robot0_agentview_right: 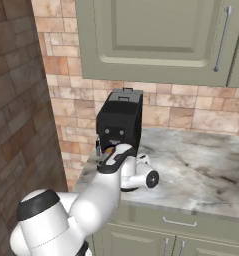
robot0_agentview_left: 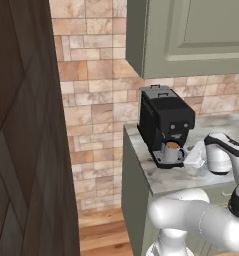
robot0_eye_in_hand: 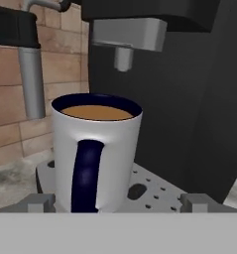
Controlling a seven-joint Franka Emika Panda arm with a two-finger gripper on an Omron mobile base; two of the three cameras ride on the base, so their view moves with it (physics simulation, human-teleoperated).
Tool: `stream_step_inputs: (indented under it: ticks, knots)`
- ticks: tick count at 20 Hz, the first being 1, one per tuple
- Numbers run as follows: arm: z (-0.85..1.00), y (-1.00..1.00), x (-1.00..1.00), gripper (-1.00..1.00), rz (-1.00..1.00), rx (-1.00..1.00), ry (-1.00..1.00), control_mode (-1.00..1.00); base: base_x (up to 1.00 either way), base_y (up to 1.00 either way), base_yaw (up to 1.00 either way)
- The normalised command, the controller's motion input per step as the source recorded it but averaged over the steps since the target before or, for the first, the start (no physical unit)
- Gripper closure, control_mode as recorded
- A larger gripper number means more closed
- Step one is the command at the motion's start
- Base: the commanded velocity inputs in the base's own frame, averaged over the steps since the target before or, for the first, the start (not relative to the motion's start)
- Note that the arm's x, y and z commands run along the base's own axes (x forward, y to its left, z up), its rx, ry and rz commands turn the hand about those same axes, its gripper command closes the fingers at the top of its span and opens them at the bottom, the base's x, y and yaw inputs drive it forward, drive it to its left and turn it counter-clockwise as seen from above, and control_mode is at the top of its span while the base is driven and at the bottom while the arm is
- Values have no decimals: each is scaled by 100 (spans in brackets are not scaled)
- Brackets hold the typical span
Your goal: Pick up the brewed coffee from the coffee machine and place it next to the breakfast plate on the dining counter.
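A: Wall finish? B: A tiled backsplash [robot0_agentview_left: 93, 100] in tan, pink and beige stone blocks runs behind the marbled wall-side counter [robot0_agentview_right: 206, 165].

A: Cabinetry? B: A sage-green upper cabinet [robot0_agentview_right: 151, 35] hangs above the counter, panelled doors, one with a vertical bar handle [robot0_agentview_right: 222, 39]. Lower cabinets [robot0_agentview_right: 191, 235] match, with a drawer pull just beneath the counter edge.

A: Left side? B: A tall dark wall of the same stone blocks.

A: Floor? B: Warm orange-brown wood planks [robot0_agentview_left: 103, 232].

A: Light? B: Even, soft, no hard shadows.
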Motion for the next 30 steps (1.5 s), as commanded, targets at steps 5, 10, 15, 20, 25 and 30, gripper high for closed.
stream_step_inputs:
  ticks: [5, 10, 15, 20, 25, 30]
  knots:
    - [-5, 12, 7, -100, 0, 0, 0, -100, 0, 0, 0]
    - [-2, 9, 1, -100, 0, 0, 0, -100, 0, 0, 0]
    - [-4, 12, 4, -100, 0, 0, 1, -100, 0, 0, 0]
    - [-9, 14, 9, 100, 0, 0, 1, -100, 0, 0, 0]
    - [-1, 2, 0, 100, 0, 0, 6, -100, 0, 0, 0]
    - [0, 1, 0, 100, 0, 0, 1, -100, 0, 0, 0]
